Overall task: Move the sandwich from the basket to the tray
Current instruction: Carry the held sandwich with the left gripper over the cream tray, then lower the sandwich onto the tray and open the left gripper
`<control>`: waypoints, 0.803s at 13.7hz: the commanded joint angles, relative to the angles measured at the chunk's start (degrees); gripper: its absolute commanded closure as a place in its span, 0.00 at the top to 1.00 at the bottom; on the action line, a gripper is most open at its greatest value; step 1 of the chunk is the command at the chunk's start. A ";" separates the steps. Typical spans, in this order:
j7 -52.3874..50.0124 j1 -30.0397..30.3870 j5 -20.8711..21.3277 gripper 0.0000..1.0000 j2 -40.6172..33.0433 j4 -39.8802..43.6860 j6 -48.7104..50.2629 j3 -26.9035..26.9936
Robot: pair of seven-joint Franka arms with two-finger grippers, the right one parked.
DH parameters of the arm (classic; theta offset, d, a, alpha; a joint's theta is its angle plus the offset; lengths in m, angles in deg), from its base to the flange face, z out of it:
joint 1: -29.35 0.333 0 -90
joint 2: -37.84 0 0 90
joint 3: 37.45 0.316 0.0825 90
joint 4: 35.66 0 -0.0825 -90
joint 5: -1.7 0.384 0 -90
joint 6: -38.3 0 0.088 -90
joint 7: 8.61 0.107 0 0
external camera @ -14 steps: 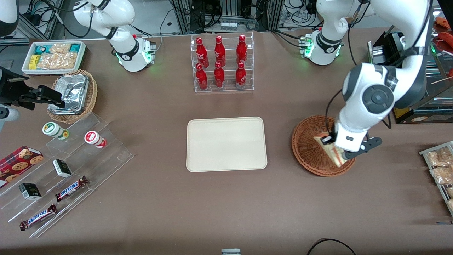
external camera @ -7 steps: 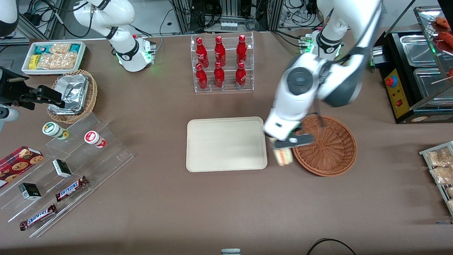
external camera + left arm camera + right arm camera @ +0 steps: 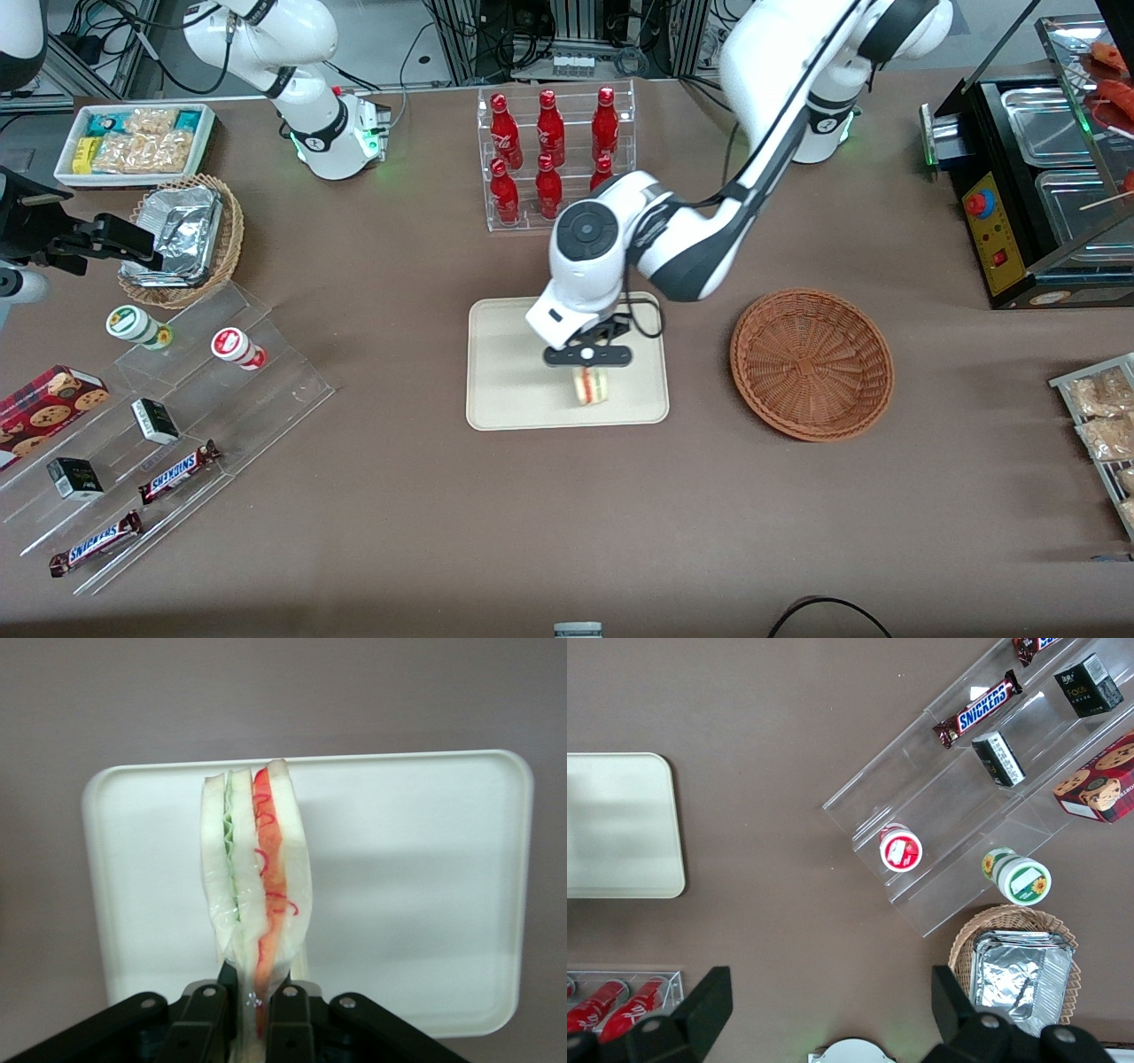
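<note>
A brown worktop [image 3: 399,266] is carrying the tray [image 3: 505,372] at its middle, and a rack of red bottles [image 3: 554,155] is standing farther from the front camera than the tray. The basket [image 3: 811,363] is lying beside the tray, toward the working arm's end, with nothing in it. The pincer [image 3: 589,368] is hanging above the tray, closed tight on the sandwich [image 3: 592,385]. The front view is showing only the sandwich's lower end under the arm. The left wrist view is showing its red, white and green layers [image 3: 257,877], the fingers [image 3: 292,1014] pressing both sides, and the tray [image 3: 425,886] below.
</note>
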 commanded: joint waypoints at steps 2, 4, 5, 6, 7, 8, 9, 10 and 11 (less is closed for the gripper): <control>-0.92 -1.98 0.44 0.00 4.25 3.17 -1.62 0.61; -0.92 -3.20 0.61 0.00 5.57 2.91 -3.28 0.70; -0.66 -3.29 0.70 0.00 5.83 2.48 -3.29 0.70; -0.57 -3.30 0.79 0.00 6.27 1.78 -3.29 0.70; -0.57 -3.90 0.96 0.00 7.15 1.86 -3.29 0.70; -0.57 -4.17 1.05 0.00 7.50 1.77 -3.38 0.70; -0.83 -4.26 1.05 0.00 8.38 1.94 -3.81 0.70; -1.18 -4.26 1.05 0.00 8.73 1.94 -4.69 0.70; -1.27 -4.26 1.14 0.00 9.17 1.94 -5.13 0.70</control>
